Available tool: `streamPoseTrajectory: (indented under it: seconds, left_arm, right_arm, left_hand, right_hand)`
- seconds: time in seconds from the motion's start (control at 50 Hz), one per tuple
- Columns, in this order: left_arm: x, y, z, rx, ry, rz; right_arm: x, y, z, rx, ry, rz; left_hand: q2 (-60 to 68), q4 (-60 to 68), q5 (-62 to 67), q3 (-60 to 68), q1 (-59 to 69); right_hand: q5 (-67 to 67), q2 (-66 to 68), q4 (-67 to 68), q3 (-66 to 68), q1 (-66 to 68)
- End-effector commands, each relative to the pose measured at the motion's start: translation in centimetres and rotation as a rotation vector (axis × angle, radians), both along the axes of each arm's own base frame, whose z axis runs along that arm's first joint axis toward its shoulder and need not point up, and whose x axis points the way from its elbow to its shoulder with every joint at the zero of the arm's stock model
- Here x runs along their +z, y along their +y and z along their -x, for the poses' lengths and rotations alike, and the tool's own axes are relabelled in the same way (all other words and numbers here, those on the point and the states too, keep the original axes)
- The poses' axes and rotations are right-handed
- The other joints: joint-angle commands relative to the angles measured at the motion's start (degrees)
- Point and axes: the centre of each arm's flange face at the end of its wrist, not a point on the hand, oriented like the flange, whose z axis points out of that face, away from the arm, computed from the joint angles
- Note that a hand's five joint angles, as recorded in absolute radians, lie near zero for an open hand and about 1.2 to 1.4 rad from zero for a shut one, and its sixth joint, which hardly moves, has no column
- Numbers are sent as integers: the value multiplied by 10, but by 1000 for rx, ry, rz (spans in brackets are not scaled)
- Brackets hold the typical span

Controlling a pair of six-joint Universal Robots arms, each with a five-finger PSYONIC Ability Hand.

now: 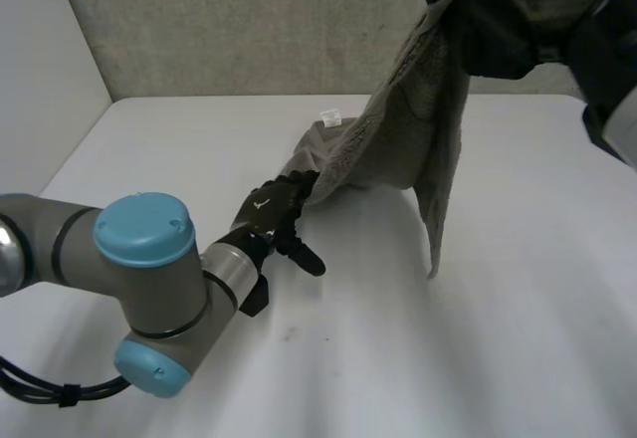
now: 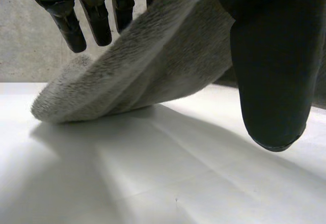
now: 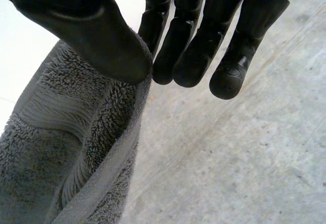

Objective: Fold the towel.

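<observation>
I see the grey terry towel (image 1: 398,144) hanging over the white table (image 1: 518,348) — right hand (image 3: 97,40) pinching an edge up high, left hand (image 1: 267,217) open at the low end near the table.

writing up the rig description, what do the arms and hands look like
The left arm is made of round grey joints with light-blue caps. The left hand is black with a small white mark on its back. The right hand is black too, with thick rounded tips.
</observation>
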Motion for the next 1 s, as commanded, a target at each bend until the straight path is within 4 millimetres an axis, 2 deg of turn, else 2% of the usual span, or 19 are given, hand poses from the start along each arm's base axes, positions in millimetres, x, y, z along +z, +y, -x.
streamPoseTrajectory:
  seconds: [0.02,0.24,0.36,0.46,0.48,0.52,0.58,0.62,0.64,0.66,0.7,0.72,0.76,0.8,0.82,0.86,0.88,0.92,1.0]
  left_arm:
    - [-1,-8,8,3,8,16]
    - [0,-16,17,14,26,37]
    - [-6,-8,24,-10,27,34]
    - [-17,-2,23,-14,0,9]
    - [-20,-1,21,-11,-9,0]
    - [-21,1,19,-9,-16,-6]
    - [-18,-4,11,34,-20,-3]
    - [-7,-9,6,66,-9,19]
    - [9,-20,-5,117,4,52]
    - [9,-20,-5,117,4,52]
    - [41,-38,-27,198,11,120]
    - [42,-38,-27,198,11,120]
    - [79,-45,-45,242,3,214]
    - [98,-45,-51,258,-2,263]
    - [99,-45,-51,258,-2,263]
    - [131,-41,-62,279,-16,347]
    - [131,-41,-62,279,-16,347]
    - [157,-32,-69,289,-42,418]
    - [176,-19,-75,291,-90,474]
  right_arm:
    - [13,12,10,-6,-30,42]
    - [36,34,27,-18,-83,117]
    - [43,40,32,-24,-99,144]
    - [44,31,36,-59,-101,152]
    - [44,25,38,-82,-99,153]
    - [43,18,40,-104,-92,152]
    - [39,1,46,-156,-80,143]
    - [36,-8,49,-184,-70,133]
    - [30,-20,50,-205,-54,112]
    - [30,-20,51,-205,-54,111]
    - [15,-39,52,-220,-28,61]
    - [15,-39,52,-220,-28,61]
    - [4,-50,52,-209,-17,18]
    - [-1,-55,52,-207,-18,-5]
    - [-1,-55,52,-207,-18,-6]
    - [-13,-69,55,-216,-16,-55]
    - [-13,-69,55,-216,-16,-55]
    - [-22,-83,61,-241,-16,-87]
    - [-32,-94,66,-255,-9,-112]
  left_hand:
    - [102,102,103,102,102]
    - [307,308,308,308,307]
    - [406,407,407,407,406]
    - [521,521,522,521,520]
    - [611,611,612,611,610]
    - [670,670,671,670,669]
    - [670,671,671,671,670]
    - [670,671,671,671,670]
    - [670,671,671,671,670]
    - [670,671,671,671,670]
    - [670,671,671,671,670]
    - [670,671,671,671,670]
    - [670,671,671,671,670]
    - [670,671,671,671,670]
    - [670,671,671,671,670]
    - [670,671,671,671,670]
    - [670,671,671,671,670]
    - [670,671,671,671,670]
    - [670,671,671,671,670]
  right_hand:
    - [33,40,29,35,34]
    - [33,40,29,35,34]
    - [33,40,29,35,34]
    - [33,40,29,35,34]
    - [33,40,29,35,34]
    - [33,40,29,35,34]
    - [33,40,29,35,34]
    - [33,40,29,35,34]
    - [33,40,29,35,34]
    - [33,40,29,35,34]
    - [33,40,29,35,34]
    - [33,40,29,35,34]
    - [33,40,29,35,34]
    - [33,40,29,35,34]
    - [33,40,29,35,34]
    - [33,40,29,35,34]
    - [33,40,29,35,34]
    - [33,40,29,35,34]
    - [33,40,29,35,34]
